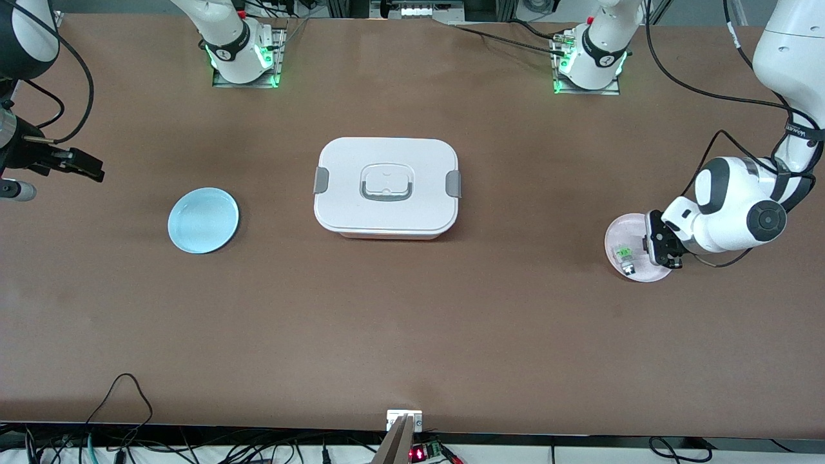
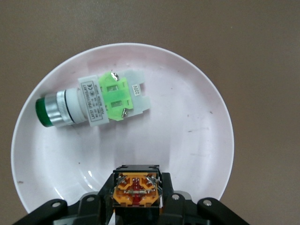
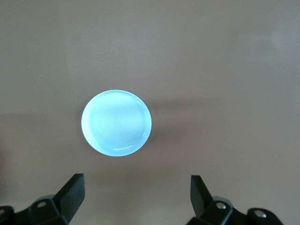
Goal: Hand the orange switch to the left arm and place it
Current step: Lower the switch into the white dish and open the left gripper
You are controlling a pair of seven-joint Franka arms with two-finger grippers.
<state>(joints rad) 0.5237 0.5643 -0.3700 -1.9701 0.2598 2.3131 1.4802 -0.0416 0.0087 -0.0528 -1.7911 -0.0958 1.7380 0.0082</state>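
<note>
Item: small push-button switch, black body with orange terminal block (image 2: 136,185). It sits between the fingers of the left pincer (image 1: 664,248), which is closed on it directly over the pale pink round plate (image 1: 619,233) near the bench edge at the left arm's end. Whether the switch is lifted or touching the plate cannot be told. Only its rear terminal face shows in the left wrist view; the cap and long axis are hidden.

Item: green-capped switch with clear-and-green body (image 2: 93,101), lying on its side on the same plate, apart from the held switch.

Item: large white lidded box with grey clips (image 1: 387,187), mid-bench, between the two arms.

Item: light blue round plate (image 1: 203,220), toward the right arm's end. The right pincer (image 3: 136,194) hangs over the bench beside it, fingers wide apart, holding nothing, still moving.

Judgement: the left arm is the one in possession; the handover is done and it is placing the switch on the plate.
</note>
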